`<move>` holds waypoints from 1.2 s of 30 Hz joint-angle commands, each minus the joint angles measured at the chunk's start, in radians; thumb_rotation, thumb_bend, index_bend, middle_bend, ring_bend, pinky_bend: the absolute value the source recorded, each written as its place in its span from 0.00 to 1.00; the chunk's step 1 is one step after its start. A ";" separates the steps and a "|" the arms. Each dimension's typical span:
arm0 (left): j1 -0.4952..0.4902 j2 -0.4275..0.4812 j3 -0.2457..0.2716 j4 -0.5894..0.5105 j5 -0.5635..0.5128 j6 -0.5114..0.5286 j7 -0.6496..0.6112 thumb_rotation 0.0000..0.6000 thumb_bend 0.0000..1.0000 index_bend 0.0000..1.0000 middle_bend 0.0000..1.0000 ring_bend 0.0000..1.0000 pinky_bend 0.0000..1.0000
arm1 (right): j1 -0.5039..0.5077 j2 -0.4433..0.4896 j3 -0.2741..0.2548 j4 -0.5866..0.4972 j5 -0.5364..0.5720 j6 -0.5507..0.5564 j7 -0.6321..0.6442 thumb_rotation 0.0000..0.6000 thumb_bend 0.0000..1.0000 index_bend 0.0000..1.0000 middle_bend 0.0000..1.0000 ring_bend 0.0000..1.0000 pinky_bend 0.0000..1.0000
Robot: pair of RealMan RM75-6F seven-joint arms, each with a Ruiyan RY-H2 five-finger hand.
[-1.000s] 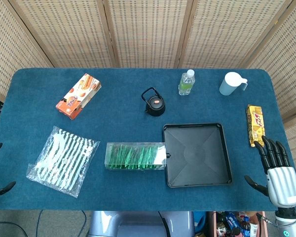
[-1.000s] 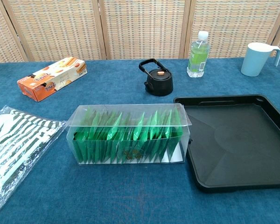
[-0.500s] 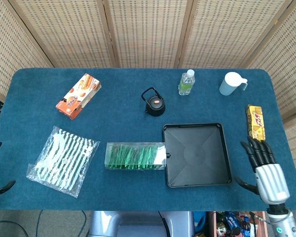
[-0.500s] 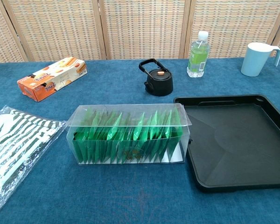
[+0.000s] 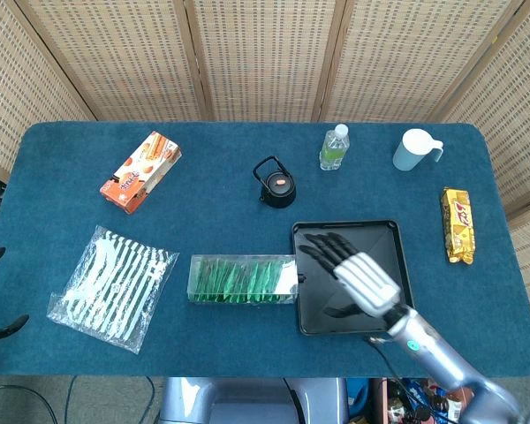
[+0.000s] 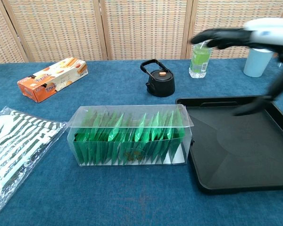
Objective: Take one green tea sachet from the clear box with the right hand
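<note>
On the surface (image 5: 212, 199), the clear box (image 5: 242, 279) of sachets (image 6: 127, 136) sits just left of the tray (image 5: 311, 247), the right hand (image 5: 353, 274) above the tray, kettle (image 5: 276, 184) behind.

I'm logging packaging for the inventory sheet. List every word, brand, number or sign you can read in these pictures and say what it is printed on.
None can be read with confidence.
Orange snack box: print on its side, too blurred to read.
Yellow snack packet: red lettering, too small to read.
Green-label bottle: label print illegible.
Green tea sachets in the clear box: a faint gold mark, unreadable.
</note>
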 commanded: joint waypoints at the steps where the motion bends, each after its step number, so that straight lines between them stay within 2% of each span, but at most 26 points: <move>1: -0.006 0.002 -0.006 0.001 -0.011 -0.009 -0.003 1.00 0.07 0.00 0.00 0.00 0.00 | 0.141 -0.106 0.066 0.009 0.153 -0.143 -0.046 1.00 0.11 0.09 0.00 0.00 0.00; 5: -0.011 0.005 -0.012 0.002 -0.025 -0.019 -0.008 1.00 0.07 0.00 0.00 0.00 0.00 | 0.214 -0.194 0.076 0.054 0.266 -0.190 -0.136 1.00 0.16 0.10 0.00 0.00 0.00; 13: -0.018 0.010 -0.018 0.007 -0.045 -0.037 -0.022 1.00 0.07 0.00 0.00 0.00 0.00 | 0.299 -0.312 0.072 0.119 0.439 -0.177 -0.287 1.00 0.24 0.11 0.00 0.00 0.00; 23: -0.019 0.014 -0.018 0.007 -0.047 -0.038 -0.033 1.00 0.07 0.00 0.00 0.00 0.00 | 0.347 -0.357 0.045 0.148 0.540 -0.118 -0.420 1.00 0.28 0.14 0.00 0.00 0.00; 30: -0.019 0.017 -0.019 0.007 -0.050 -0.038 -0.043 1.00 0.07 0.00 0.00 0.00 0.00 | 0.370 -0.389 0.024 0.174 0.573 -0.086 -0.479 1.00 0.32 0.16 0.00 0.00 0.00; 36: -0.019 0.019 -0.019 0.008 -0.050 -0.037 -0.048 1.00 0.07 0.00 0.00 0.00 0.00 | 0.380 -0.409 0.015 0.188 0.583 -0.060 -0.503 1.00 0.47 0.19 0.00 0.00 0.00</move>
